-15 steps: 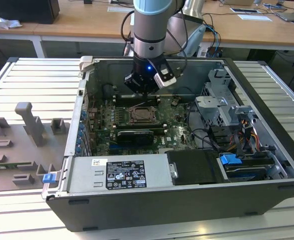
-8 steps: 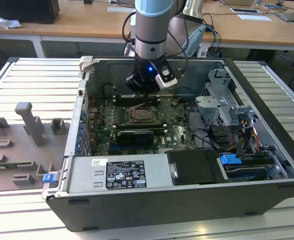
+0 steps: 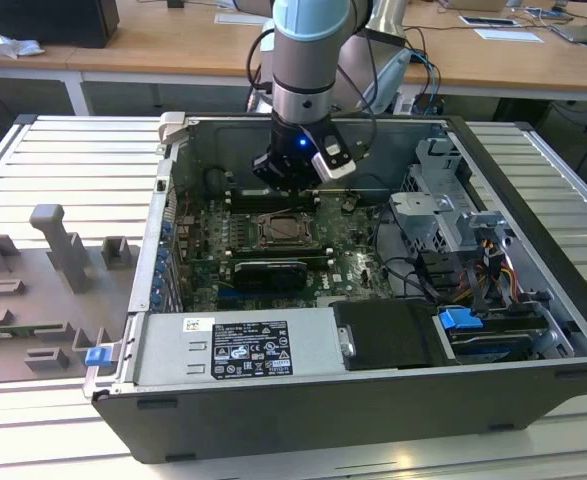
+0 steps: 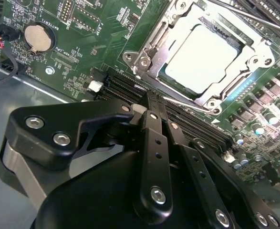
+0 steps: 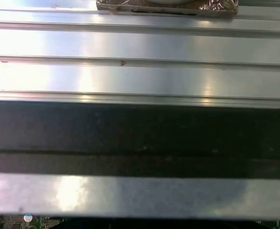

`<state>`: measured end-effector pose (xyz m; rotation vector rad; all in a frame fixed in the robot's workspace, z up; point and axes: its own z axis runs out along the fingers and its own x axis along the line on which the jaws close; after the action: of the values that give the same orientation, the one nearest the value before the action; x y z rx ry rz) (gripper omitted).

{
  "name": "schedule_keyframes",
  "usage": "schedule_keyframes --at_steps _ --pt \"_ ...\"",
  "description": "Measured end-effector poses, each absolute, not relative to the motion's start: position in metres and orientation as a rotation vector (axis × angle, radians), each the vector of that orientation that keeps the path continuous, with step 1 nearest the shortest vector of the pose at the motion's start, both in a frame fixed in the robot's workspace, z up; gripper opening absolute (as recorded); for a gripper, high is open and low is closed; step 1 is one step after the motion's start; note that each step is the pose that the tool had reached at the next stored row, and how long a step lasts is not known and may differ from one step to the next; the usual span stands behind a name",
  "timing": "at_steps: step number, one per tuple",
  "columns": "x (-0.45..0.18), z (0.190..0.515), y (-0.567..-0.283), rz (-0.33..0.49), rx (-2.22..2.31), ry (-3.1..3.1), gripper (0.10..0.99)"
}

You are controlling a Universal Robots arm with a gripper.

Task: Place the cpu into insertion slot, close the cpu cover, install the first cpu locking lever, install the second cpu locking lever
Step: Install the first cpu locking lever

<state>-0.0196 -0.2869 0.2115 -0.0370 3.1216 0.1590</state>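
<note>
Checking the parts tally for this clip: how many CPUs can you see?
1. The cpu sits in the insertion slot on the green board, framed by the cpu cover, in the second wrist view. The gripper is beside the socket, over the memory slots. Others may be hidden.

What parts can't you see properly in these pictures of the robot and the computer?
- Pincer: in the second wrist view its tips sit close together by the memory slots; whether they touch is unclear.
- CPU: in the second wrist view it lies in the insertion slot under the cpu cover; glare washes out its top.
- Locking levers: too thin to tell if latched.
- In the exterior view, the arm hides the board behind it.
</note>
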Motion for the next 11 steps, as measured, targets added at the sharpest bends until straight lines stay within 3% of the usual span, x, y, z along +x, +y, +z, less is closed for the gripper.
schedule_keyframes --at_steps 11 --pt "-0.0187 0.2031 -0.2864 0.136 -0.037 3.123 0.106"
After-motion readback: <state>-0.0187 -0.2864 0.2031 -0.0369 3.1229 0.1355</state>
